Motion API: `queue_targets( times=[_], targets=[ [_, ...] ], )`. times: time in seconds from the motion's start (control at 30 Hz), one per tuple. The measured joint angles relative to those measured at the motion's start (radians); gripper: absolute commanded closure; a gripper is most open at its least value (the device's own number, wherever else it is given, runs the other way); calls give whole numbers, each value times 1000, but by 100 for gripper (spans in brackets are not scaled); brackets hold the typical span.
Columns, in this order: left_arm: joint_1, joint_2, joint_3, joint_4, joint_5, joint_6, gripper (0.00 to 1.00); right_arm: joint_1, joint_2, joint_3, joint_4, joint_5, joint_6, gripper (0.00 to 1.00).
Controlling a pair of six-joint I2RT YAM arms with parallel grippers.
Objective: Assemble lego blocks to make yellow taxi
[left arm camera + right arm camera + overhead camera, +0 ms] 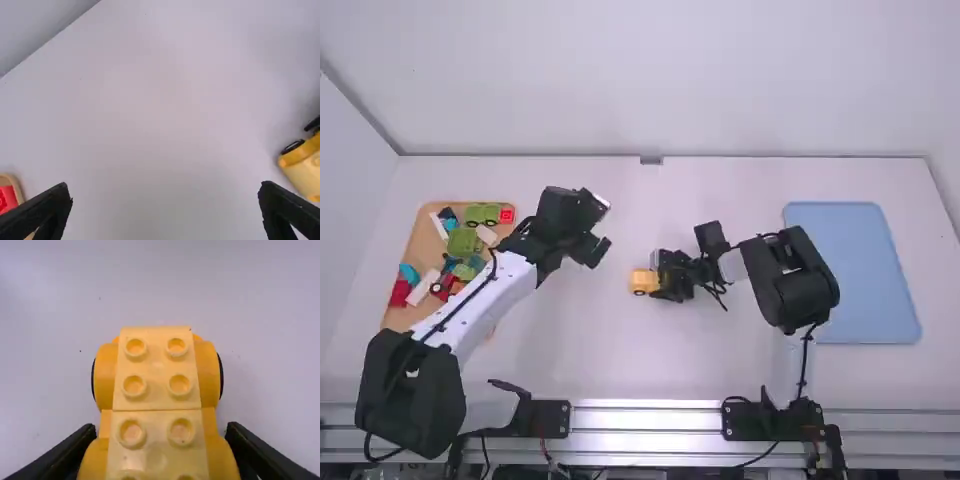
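Observation:
The yellow taxi [643,281] stands near the middle of the table in the high view, with my right gripper [672,276] at its right end. My left gripper [599,226] hangs over the table, up and left of the taxi. In the left wrist view my left gripper [165,200] is wide open with nothing between its fingers, and part of the yellow taxi [305,167] shows at the right edge. Between the fingers of my right gripper [161,432] is the yellow taxi [157,372], wheels at its sides and light-yellow studded bricks on top; the fingers are opening from its sides.
A wooden tray [400,317] at the left holds several red, green, blue and white blocks. On the right lies a blue mat [850,270]. The tray's corner and a red block [7,198] show in the left wrist view.

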Motion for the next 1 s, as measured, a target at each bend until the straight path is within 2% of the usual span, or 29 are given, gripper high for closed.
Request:
queue_targets(
  times=[0.07,0.13,0.3,0.6,0.77,1.0],
  targets=[
    [6,0,0,-1,-29,-32,1,0,0,0,-1,0,1,15],
    [16,0,0,-9,-53,-58,1,0,-3,0,-9,-2,-1,1],
    [92,0,0,-25,-97,-137,1,-15,-51,-4,-84,39,1,2],
    [339,0,0,-89,-116,-319,1,-63,-275,-6,-249,139,9,2],
    [465,-2,0,-131,-123,-475,1,-68,-313,-6,-223,159,24,2],
    [484,-2,0,-178,-173,-545,1,-68,-312,-6,-179,162,54,2]
  ],
)
